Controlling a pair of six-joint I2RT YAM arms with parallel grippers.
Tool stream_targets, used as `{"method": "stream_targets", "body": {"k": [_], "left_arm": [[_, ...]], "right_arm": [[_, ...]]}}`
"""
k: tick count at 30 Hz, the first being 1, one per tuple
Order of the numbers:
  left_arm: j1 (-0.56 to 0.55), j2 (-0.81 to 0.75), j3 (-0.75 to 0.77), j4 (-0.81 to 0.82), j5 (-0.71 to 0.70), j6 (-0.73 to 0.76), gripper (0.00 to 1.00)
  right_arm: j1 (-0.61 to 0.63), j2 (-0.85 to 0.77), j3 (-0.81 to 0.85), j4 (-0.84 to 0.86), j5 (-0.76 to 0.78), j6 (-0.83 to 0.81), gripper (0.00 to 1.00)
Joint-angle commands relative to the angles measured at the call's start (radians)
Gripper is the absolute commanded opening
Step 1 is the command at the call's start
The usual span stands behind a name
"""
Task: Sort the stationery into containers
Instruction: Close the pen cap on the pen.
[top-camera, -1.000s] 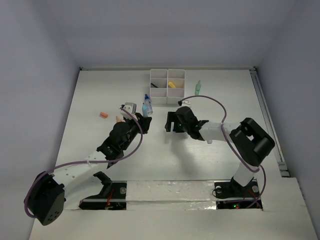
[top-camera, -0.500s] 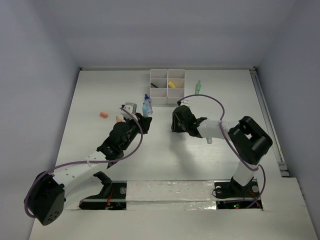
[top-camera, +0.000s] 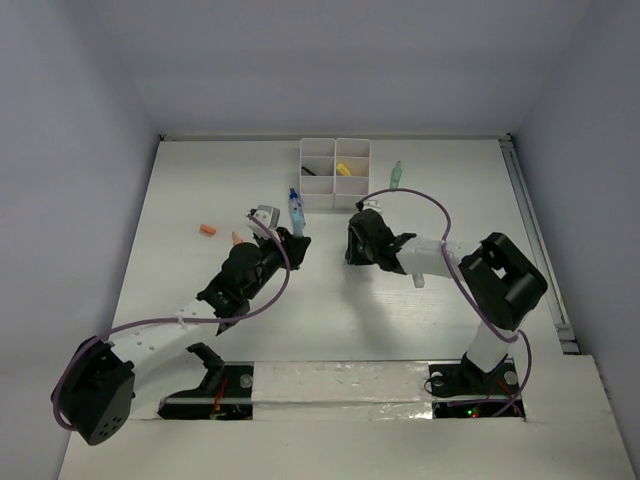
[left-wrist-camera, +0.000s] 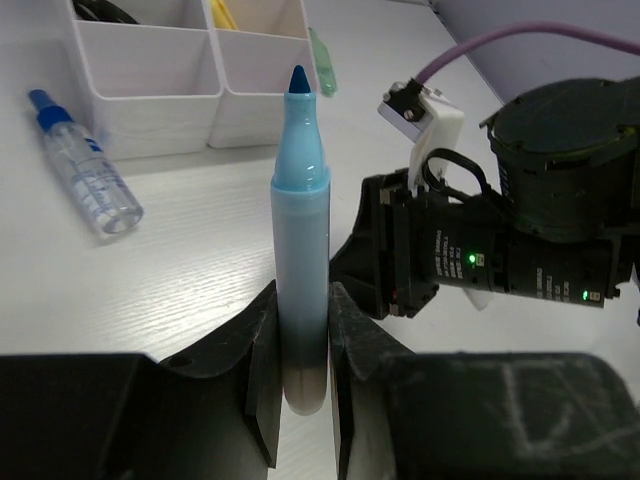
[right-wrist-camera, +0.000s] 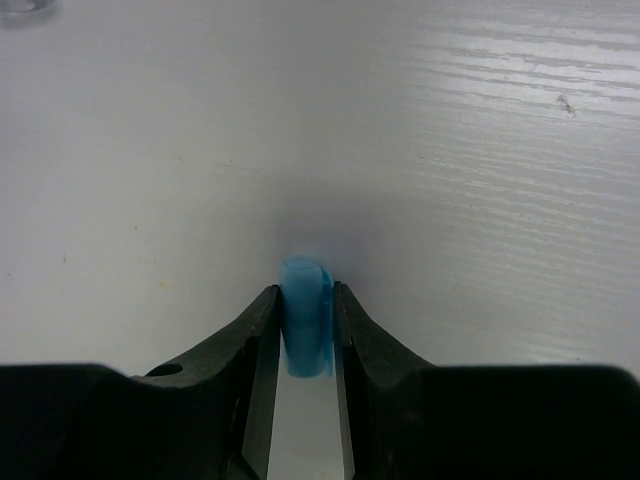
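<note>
My left gripper is shut on the lower end of a light blue marker, uncapped, its dark blue tip pointing toward the white organiser. In the top view this gripper sits just in front of the organiser. My right gripper is shut on a small blue cap just above the table. Seen from above, the right gripper is a short way right of the left one.
A small clear bottle with a blue cap lies in front of the organiser. A green marker lies to the organiser's right. An orange piece and a pinkish piece lie at the left. The organiser holds a yellow item and a black one.
The right gripper has closed on the cap. The left gripper has shifted slightly right with the marker.
</note>
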Motion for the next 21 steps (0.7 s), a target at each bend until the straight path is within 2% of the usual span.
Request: {"method": "stream_targets", "body": {"k": [1,3,8,12,17,21], "left_arm": [[0.006,0.016,0.001,0.12,0.127,-0.006,0.0],[0.018,0.028,-0.004,0.156,0.216,-0.009,0.0],[0.043,0.061,-0.019,0.269,0.4,-0.046,0.0],[0.065,0.09,-0.034,0.357,0.501,-0.091,0.0],[0.099,0.151,-0.041,0.513,0.656,-0.172,0.0],[0.119,0.209,-0.041,0.598,0.727,-0.227,0.0]], "right_arm": [[-0.021,-0.092,-0.02,0.04,-0.013,-0.029,0.03],[-0.03,-0.162,-0.023,0.089,-0.022,-0.044,0.0],[-0.03,-0.336,-0.064,0.244,-0.044,-0.079,0.0],[-0.03,-0.491,-0.123,0.385,-0.073,-0.075,0.0],[-0.03,-0.549,-0.149,0.537,-0.194,-0.047,0.0],[-0.03,-0.543,-0.154,0.675,-0.278,-0.013,0.0]]}}
